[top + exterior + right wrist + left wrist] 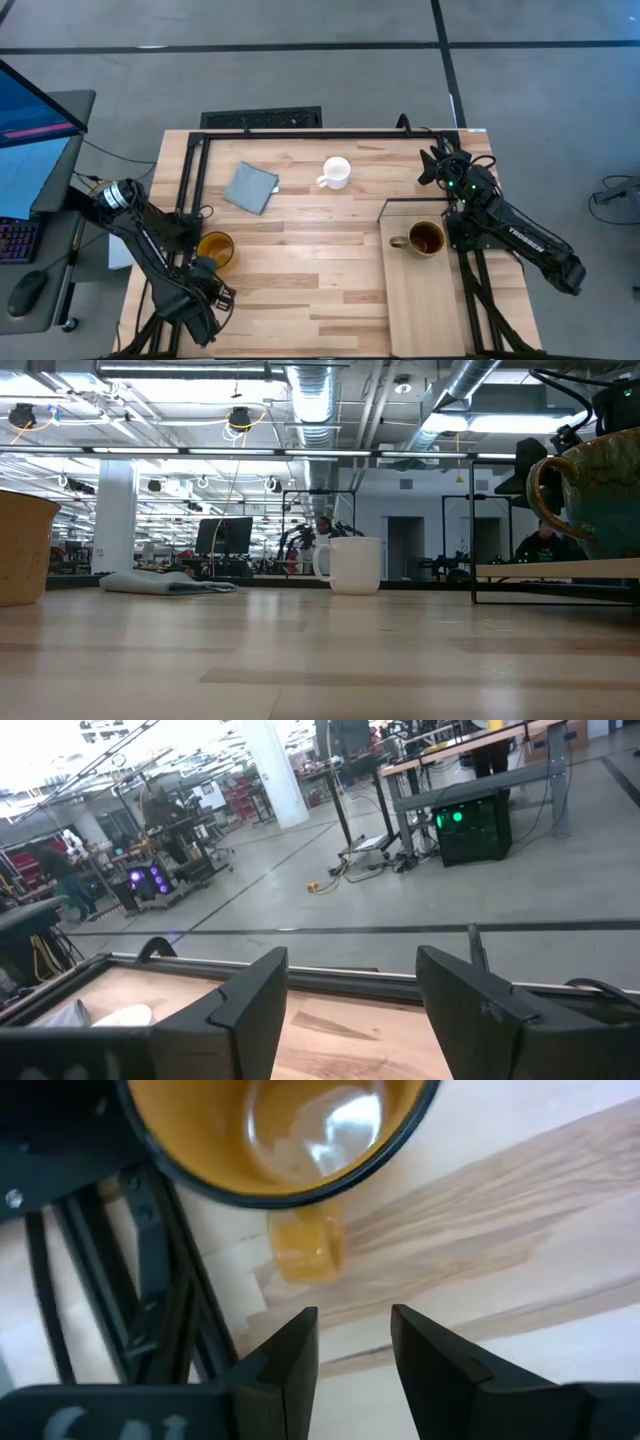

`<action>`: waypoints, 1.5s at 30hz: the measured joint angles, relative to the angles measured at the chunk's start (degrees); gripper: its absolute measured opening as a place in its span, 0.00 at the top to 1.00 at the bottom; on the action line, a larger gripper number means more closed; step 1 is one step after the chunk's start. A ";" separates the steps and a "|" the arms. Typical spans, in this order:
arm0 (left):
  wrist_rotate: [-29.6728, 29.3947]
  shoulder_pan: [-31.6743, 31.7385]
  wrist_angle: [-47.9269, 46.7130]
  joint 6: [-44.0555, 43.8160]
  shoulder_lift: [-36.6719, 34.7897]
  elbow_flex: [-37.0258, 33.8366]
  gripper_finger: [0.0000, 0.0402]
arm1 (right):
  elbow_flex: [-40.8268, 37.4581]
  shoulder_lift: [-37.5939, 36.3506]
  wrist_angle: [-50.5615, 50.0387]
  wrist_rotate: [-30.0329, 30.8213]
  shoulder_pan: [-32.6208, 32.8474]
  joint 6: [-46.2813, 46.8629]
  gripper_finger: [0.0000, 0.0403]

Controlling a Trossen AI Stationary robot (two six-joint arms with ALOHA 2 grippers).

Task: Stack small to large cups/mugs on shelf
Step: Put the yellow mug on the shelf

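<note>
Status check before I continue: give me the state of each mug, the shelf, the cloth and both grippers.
Dark brown mug: upright on the shelf, empty.
Yellow-orange mug: upright on the tabletop, not gripped.
White mug: upright on the tabletop, untouched.
Shelf: flat, holding one mug.
Grey-blue cloth: lying flat.
Left gripper: open, empty, beside the yellow-orange mug's handle.
Right gripper: open, empty.

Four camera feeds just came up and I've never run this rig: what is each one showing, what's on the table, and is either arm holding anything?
Two dark arms work at a planked table. The overhead view shows everything: the dark brown mug stands on the pale shelf board, the white mug and grey-blue cloth sit on the tabletop, the yellow-orange mug sits near the left gripper. The low view looks level across the table. Each wrist view looks past that arm's own fingers: the left gripper is open just short of the yellow-orange mug's handle, the right gripper is open, facing the room. Neither holds anything.
</note>
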 joint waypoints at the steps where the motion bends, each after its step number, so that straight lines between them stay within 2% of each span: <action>1: -0.45 0.00 0.10 0.88 0.00 0.00 0.70 | 0.00 0.00 -0.04 0.01 0.00 -0.02 0.39; 7: -1.46 0.00 1.34 1.52 0.00 0.00 0.70 | 0.00 0.00 -0.44 0.00 -0.01 0.00 0.39; 12: 5.82 0.13 1.19 -1.13 0.02 0.00 0.65 | 0.00 0.00 -0.55 0.02 0.00 0.00 0.39; 16: 7.13 0.13 1.17 -1.27 0.02 0.00 0.56 | 0.00 0.00 -0.61 0.00 -0.01 0.00 0.39; 21: 1.82 0.13 1.85 0.89 0.04 0.00 0.49 | 0.00 0.00 -0.61 0.00 0.00 0.00 0.39; 27: -3.56 0.15 6.05 2.08 0.04 0.00 0.47 | 0.00 0.00 -0.61 0.00 0.00 0.00 0.39; 33: -4.40 0.17 8.92 3.98 0.04 0.00 0.47 | 0.00 -0.02 -0.61 0.00 -0.02 0.00 0.39; 35: -3.54 0.17 8.76 3.94 0.04 0.00 0.47 | 0.00 -0.02 -0.61 0.02 -0.02 0.00 0.39; 39: -0.02 0.17 5.91 -1.86 0.07 0.00 0.47 | 0.00 -0.02 -0.61 0.00 -0.02 0.00 0.39; 45: 4.46 1.83 1.87 -2.85 0.05 -2.07 0.47 | 0.00 -0.01 -0.61 0.01 -0.02 0.00 0.39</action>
